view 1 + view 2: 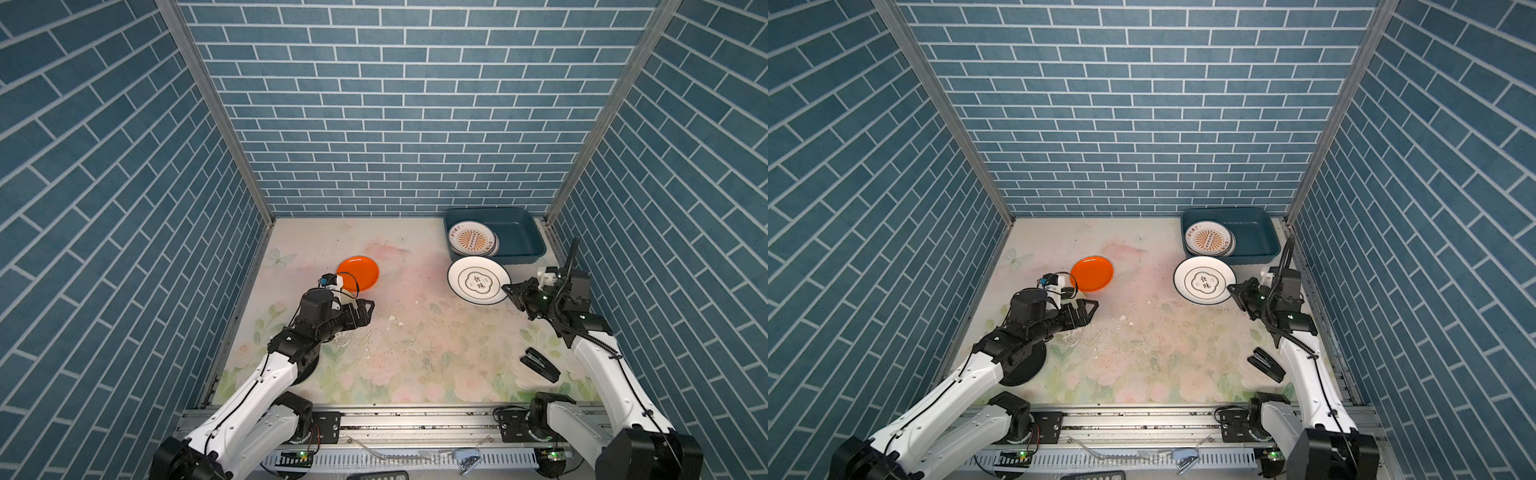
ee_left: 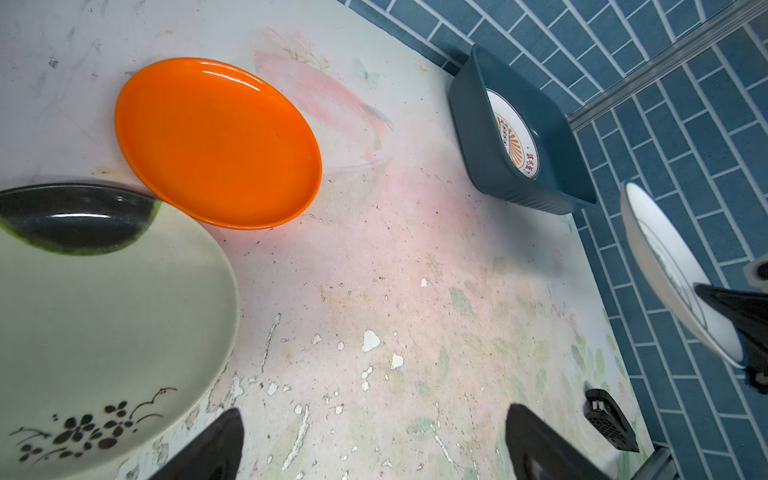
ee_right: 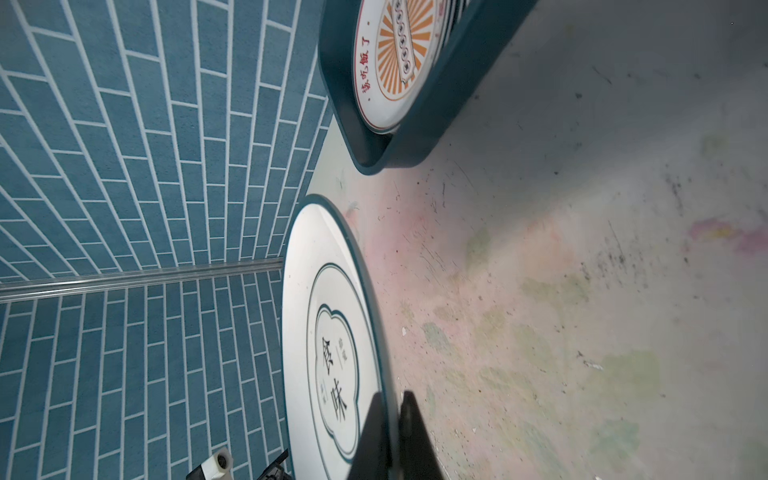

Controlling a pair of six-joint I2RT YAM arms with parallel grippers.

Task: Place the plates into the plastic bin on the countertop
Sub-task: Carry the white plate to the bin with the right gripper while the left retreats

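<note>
**A:** What sits farthest left?

**B:** A black plate (image 1: 1026,368) lies flat on the countertop (image 1: 415,340), mostly hidden under the left arm. Beyond it, the left wrist view shows a cream plate (image 2: 116,324) with a black brush mark. Its rim meets the edge of the orange plate (image 2: 216,141), which lies flat toward the far left.

**A:** And the left gripper?

**B:** The left gripper (image 1: 368,311) hovers with its jaws spread wide and nothing between them. Bare countertop lies below it, the cream plate is just beside one finger, and the orange plate is near, not touched.

**A:** Further right?

**B:** In both top views a white lettered plate (image 1: 478,279) with a teal rim sits right of centre, just in front of the plastic bin (image 1: 525,258). The right gripper (image 1: 508,289) is clamped on the plate's right rim. The right wrist view shows both fingers (image 3: 374,436) pinching the edge, with the plate tilted and raised off the countertop.

**A:** The bin itself?

**B:** It stands in the far right corner by the back wall. A stack of plates lies in its left half, with the sunburst plate (image 1: 473,242) on top.

**A:** Anything nearer?

**B:** A black stapler (image 1: 540,364) lies on the countertop beside the right arm, well apart from the plates.
</note>
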